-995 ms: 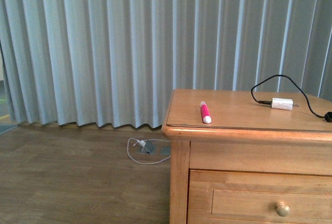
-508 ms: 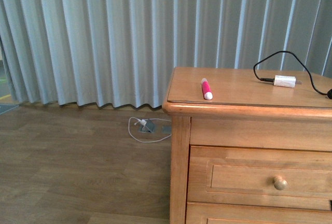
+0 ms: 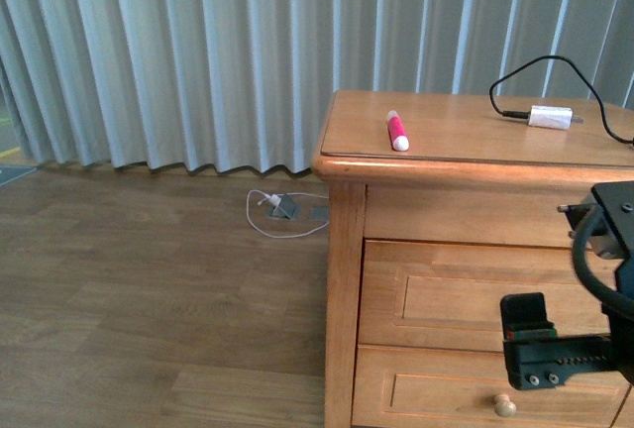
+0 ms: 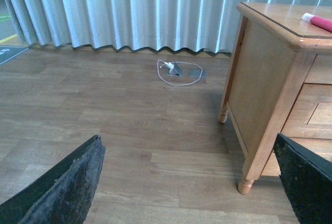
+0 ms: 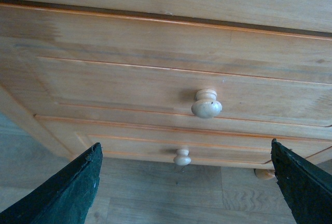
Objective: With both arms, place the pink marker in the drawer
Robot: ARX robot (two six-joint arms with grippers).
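Observation:
The pink marker [image 3: 396, 132] lies on top of the wooden chest [image 3: 342, 250], near its left front corner. It also shows in the left wrist view [image 4: 317, 22]. The top drawer [image 3: 446, 294] is shut; in the front view my right arm hides its knob. My right gripper [image 3: 540, 349] hangs open and empty in front of the drawer fronts. In the right wrist view, the gripper [image 5: 185, 143] faces the drawer's round knob [image 5: 206, 103] from a short distance. My left gripper [image 4: 187, 137] is open and empty, high over the floor to the left of the chest.
A white plug adapter with a black cable [image 3: 551, 117] lies at the back right of the chest top. A lower drawer has its own knob [image 3: 505, 406]. A floor socket with a white cable [image 3: 282, 208] sits by the grey curtain [image 3: 198, 52]. Wood floor spreads left.
The front view has shifted so the chest sits higher and more of its drawers show. My right arm and gripper have come into view in front of the drawers.

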